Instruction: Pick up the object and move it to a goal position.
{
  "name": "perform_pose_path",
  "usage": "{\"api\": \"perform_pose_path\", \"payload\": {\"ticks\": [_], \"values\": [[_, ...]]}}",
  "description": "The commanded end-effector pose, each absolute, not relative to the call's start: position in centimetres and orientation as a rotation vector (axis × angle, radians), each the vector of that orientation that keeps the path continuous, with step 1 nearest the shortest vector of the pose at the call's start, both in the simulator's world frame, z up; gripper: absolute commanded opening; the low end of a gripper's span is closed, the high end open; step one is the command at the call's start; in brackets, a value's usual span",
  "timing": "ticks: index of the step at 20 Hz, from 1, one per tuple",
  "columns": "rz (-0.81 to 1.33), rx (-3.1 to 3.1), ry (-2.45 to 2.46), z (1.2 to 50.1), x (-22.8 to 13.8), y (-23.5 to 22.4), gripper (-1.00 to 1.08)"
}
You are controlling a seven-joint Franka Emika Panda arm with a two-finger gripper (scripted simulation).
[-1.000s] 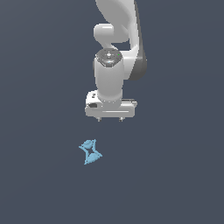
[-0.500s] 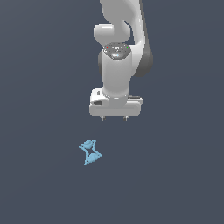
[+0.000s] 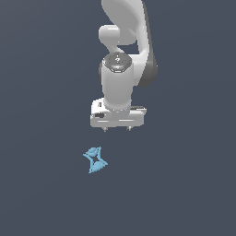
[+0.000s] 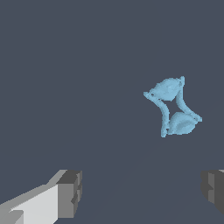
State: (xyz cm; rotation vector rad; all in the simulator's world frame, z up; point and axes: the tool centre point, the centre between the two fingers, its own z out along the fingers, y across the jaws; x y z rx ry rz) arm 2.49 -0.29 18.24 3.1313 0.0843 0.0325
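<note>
Hand (image 3: 116, 129) is held wide open and empty above the floor (image 3: 184, 193); the object (image 3: 95, 160) lies apart, seemingly untouched.

A plain, even dark slate-blue ground (image 3: 41, 193) fills both views, flatly lit

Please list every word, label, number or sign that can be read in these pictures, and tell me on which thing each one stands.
There is no readable text in either view.
The light-blue object is plain, with no marking.
The gripper and the white arm show no label or number; a small dark detail on the gripper's body is too small to read as anything.
The dark grey floor carries no sign.
</note>
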Motion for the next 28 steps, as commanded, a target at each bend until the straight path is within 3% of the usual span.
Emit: {"api": "perform_pose_path", "payload": {"ticks": [1, 15, 28], "values": [[0.029, 3.129, 0.128, 17.6, 3.1, -1.0, 1.0], [0.008, 3.092, 0.511, 11.0, 7.7, -7.5, 1.0], [0.0, 3.059, 0.713, 6.8, 9.3, -11.4, 1.0]]}}
